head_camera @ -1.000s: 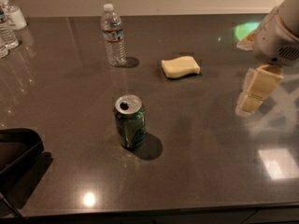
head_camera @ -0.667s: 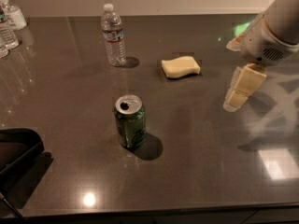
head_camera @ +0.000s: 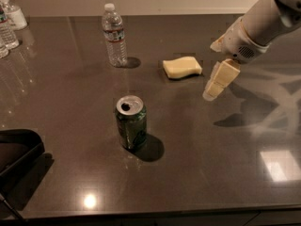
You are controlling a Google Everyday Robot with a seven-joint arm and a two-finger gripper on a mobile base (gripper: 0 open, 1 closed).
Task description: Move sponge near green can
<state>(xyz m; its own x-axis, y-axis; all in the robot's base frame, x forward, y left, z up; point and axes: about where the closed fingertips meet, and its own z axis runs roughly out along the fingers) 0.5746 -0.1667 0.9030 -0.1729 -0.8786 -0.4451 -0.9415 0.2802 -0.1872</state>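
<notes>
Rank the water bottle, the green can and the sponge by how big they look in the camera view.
1. water bottle and green can: about alike; the can is nearer the camera, so no ranking.
2. sponge: smallest.
The end effector hovers beside the sponge, apart from it.

The smooth white arm [head_camera: 263,20] has a rounded wrist and a pale yellow, blocky gripper [head_camera: 213,90], above the worktop's [head_camera: 188,173] right side.
</notes>
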